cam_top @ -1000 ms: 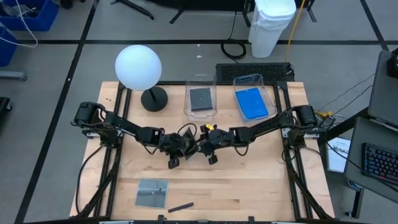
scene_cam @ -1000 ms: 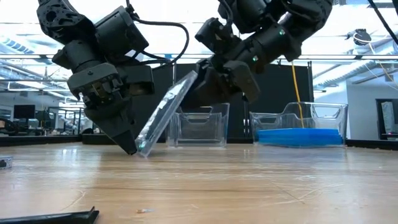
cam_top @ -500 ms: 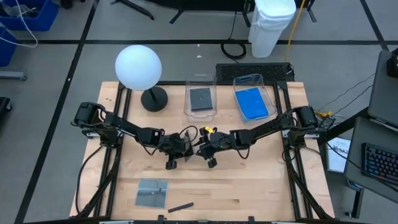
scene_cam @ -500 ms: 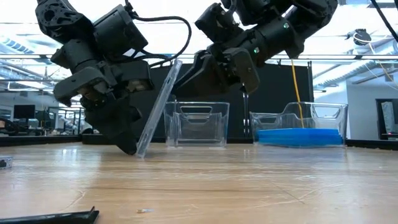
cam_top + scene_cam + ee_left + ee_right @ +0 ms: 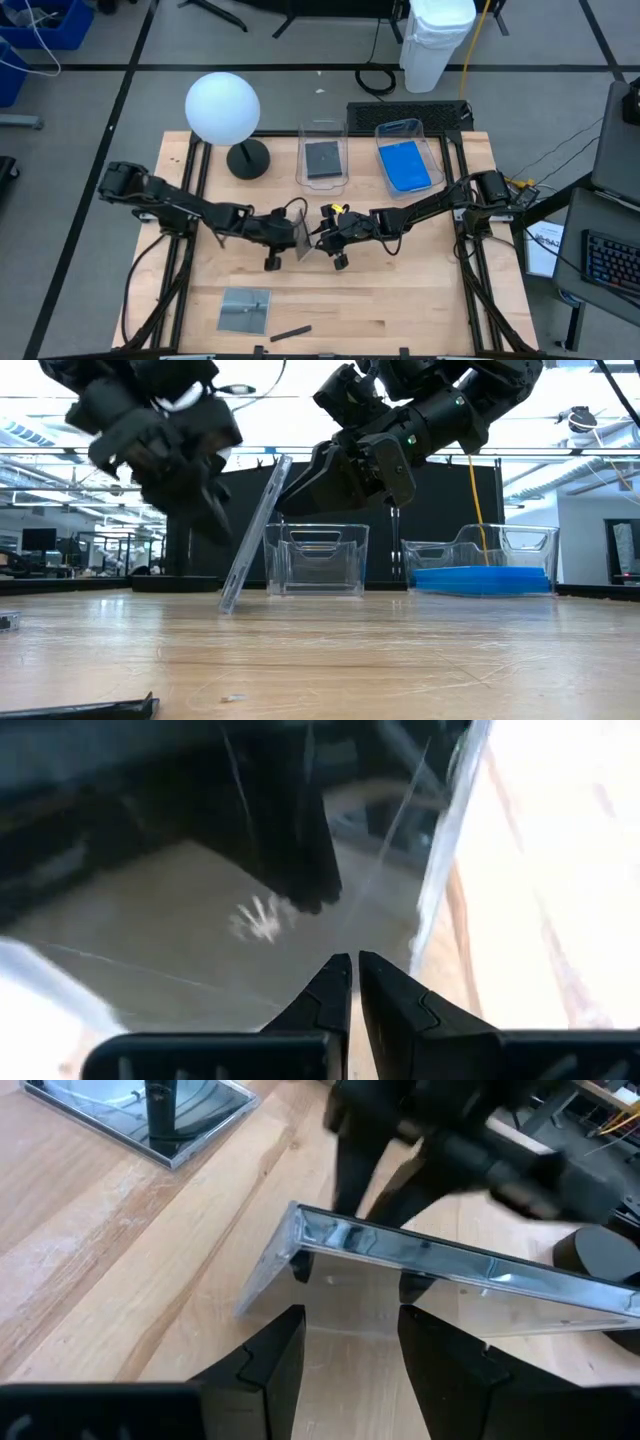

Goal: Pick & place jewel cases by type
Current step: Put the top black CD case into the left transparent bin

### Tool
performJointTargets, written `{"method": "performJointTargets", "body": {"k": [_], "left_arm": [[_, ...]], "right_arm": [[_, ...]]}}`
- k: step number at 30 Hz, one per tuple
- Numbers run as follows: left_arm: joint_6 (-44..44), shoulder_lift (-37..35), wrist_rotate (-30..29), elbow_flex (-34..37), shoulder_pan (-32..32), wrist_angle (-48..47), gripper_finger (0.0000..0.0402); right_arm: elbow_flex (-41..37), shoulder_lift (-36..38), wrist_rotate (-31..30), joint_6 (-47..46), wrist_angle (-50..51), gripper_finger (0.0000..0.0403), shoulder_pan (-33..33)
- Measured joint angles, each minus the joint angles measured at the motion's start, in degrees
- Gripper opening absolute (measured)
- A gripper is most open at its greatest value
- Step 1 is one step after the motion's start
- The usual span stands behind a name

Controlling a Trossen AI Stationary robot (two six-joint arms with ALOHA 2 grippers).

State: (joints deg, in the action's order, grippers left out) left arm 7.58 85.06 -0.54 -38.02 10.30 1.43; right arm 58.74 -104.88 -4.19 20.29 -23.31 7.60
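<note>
A thin clear-and-grey jewel case (image 5: 255, 530) stands tilted on its lower edge (image 5: 228, 606) at mid-table; from above it shows as a narrow strip (image 5: 300, 238). My right gripper (image 5: 350, 1330) is open at its upper part, on the side toward the table's right edge (image 5: 318, 240). My left gripper (image 5: 355, 965), shut, hangs above the table on the case's other side (image 5: 210, 520), a little clear of it. A second grey case (image 5: 245, 308) lies flat near the front left. My right gripper bears the case's clear face just under its upper edge (image 5: 350, 1265) on its two spread fingertips (image 5: 285, 1330); nothing is pinched. The fingers slant down from the table's right and meet the face below that edge. The case leans on them, its lower edge on the table.
At the back stand two clear tubs, one (image 5: 322, 132) with a dark case, one (image 5: 432, 150) with blue cases (image 5: 405, 165). A white globe lamp (image 5: 222, 105) is at the back left. A small dark stick (image 5: 290, 332) lies near the front edge.
My left gripper has left the case's lower edge, risen off the table and rolled. The case has swung from a low slant to a steeper one, its lower edge staying on the table, its top against my right gripper.
</note>
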Motion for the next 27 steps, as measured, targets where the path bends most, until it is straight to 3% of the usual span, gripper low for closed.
{"method": "performJointTargets", "body": {"k": [10,13,17,21,23,27], "left_arm": [[0.47,-12.44,-4.43,-2.51,1.49,-12.76,0.0031],[2.77,-13.41,-7.35,-8.68,1.77,-21.73,0.0038],[13.53,-12.38,-11.14,-19.8,-0.25,-34.76,0.0079],[19.79,-9.56,-8.57,-29.24,-4.26,-47.07,0.0139],[16.6,-7.64,-5.55,-32.94,-5.83,-50.87,0.0168],[-9.02,-2.67,-4.02,-37.22,-5.34,-57.93,0.02]], "right_arm": [[0.0,0.02,0.0,0.0,-0.02,0.0155,0.0],[0.0,0.02,0.0,0.01,0.01,0.0155,0.0],[0.0,0.04,-0.02,0.05,0.04,0.0155,0.0],[0.0,0.04,-0.02,0.29,-0.07,0.0155,0.0],[0.0,0.04,0.0,0.33,-0.04,0.0155,0.0],[0.0,0.04,0.0,0.33,0.01,0.0155,0.0]]}}
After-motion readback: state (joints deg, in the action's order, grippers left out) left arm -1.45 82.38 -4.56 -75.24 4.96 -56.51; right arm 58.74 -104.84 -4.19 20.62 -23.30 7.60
